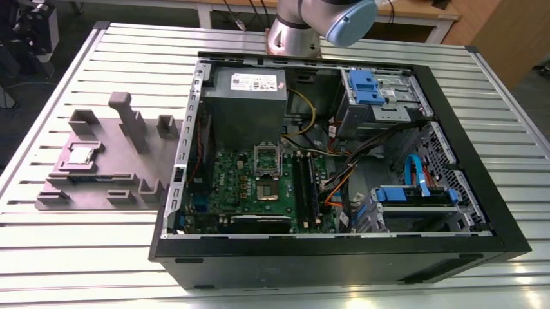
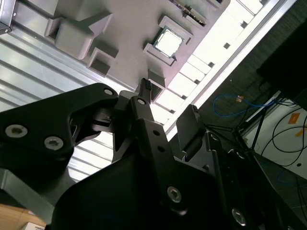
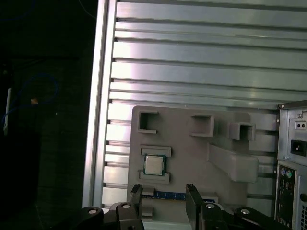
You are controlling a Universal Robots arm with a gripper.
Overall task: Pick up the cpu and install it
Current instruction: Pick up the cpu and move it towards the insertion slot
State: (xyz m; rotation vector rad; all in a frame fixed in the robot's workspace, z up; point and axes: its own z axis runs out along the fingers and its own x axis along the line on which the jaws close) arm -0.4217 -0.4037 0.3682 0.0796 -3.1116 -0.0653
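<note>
Grey fixture tray (image 3: 192,160) holds cpu (image 3: 154,165), claw (image 3: 164,199) spread

Slatted aluminium table (image 1: 77,257); wooden bench (image 1: 413,9) behind; dark floor (image 2: 259,72), blue cable (image 2: 224,97) trailing.

Exterior view, with 12 o'clock at the far edge of the table (image 1: 86,257). The case (image 1: 344,261) lies on the table, open side up. The tray (image 1: 116,164) sits at the case's 9 o'clock, just beside it. The cpu (image 1: 84,155) rests in the tray's 9 o'clock part. Inside the case:
- power supply (image 1: 247,84) at 11 o'clock
- drive cage (image 1: 378,96) at 1 o'clock
- motherboard (image 1: 245,187) at 7 o'clock, carrying the socket (image 1: 268,158)

The arm base (image 1: 295,35) stands at 12 o'clock, behind the case.
</note>
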